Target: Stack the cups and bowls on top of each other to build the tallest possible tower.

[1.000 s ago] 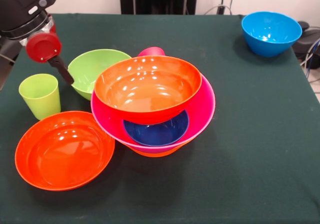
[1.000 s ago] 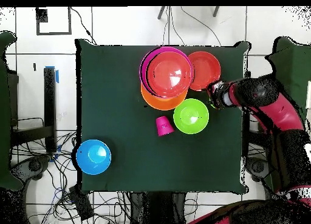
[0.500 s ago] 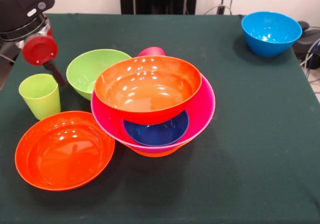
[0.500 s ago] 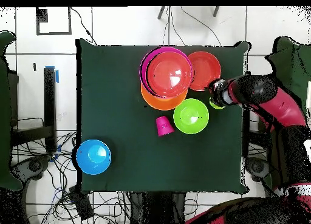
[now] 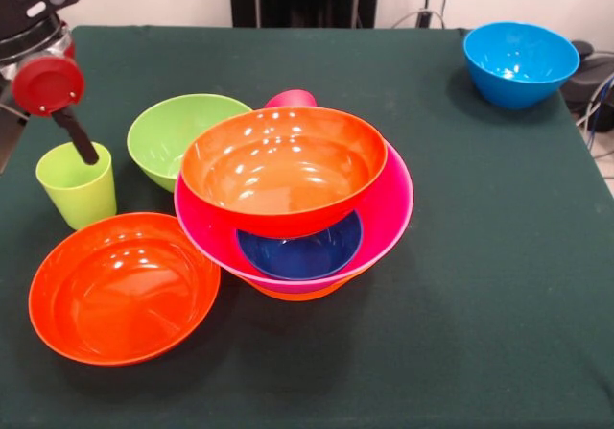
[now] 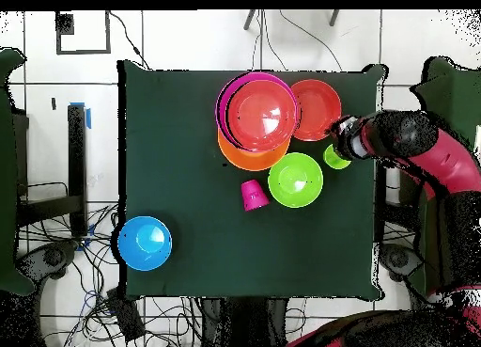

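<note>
- Tower [image 5: 297, 194] stood at centre frame of the front view: big orange bowl [image 5: 285, 168] tilted inside big pink bowl [image 5: 389, 213], small dark blue bowl [image 5: 305, 251] wedged beneath its lower edge, another orange rim peeking out underneath. Tilt likely down to the blue bowl propping one side.
- Left loose around it, presumably as stock for higher layers: shallow red-orange bowl [image 5: 123, 287] at lower left, green bowl [image 5: 177, 136] just left of the tower, red-pink cup [image 5: 290, 98] behind it, light blue bowl [image 5: 520, 62] well apart at upper right.
- Lime green cup [image 5: 77, 183] upright at left of frame, beside the green bowl and above the red-orange bowl.
- Tool [image 5: 79, 139] hung at upper left, one dark finger reaching down to the cup's rim; could not tell whether spread wide or narrow, second finger hidden.
- Arm [image 6: 413, 150] entered from the right edge in the overhead view, wrist bent toward the lime cup, red cap facing the front camera.
- Judged as lining up to take that cup; nothing held.
</note>
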`<state>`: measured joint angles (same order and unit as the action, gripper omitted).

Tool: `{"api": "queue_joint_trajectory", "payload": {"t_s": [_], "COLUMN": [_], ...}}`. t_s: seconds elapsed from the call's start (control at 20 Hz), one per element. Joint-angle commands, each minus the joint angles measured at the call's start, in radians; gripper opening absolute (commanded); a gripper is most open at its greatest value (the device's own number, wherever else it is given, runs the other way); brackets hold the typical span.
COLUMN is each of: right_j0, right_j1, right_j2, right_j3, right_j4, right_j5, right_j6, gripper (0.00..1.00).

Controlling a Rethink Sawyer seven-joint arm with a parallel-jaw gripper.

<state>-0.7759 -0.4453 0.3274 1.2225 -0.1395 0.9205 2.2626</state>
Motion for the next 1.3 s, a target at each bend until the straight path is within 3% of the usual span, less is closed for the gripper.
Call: {"api": "queue_joint_trajectory", "payload": {"t_s": [0.05, 1.3], "right_j0": [0.036, 0.039], "right_j1": [-0.017, 0.075], "right_j2": [0.006, 0.008], "right_j3": [-0.009, -0.096], "right_j4": [-0.048, -0.104], "right_j5": [0.002, 0.003], "right_j6": [-0.079, -0.141], "gripper": [1.00, 1.00]}}
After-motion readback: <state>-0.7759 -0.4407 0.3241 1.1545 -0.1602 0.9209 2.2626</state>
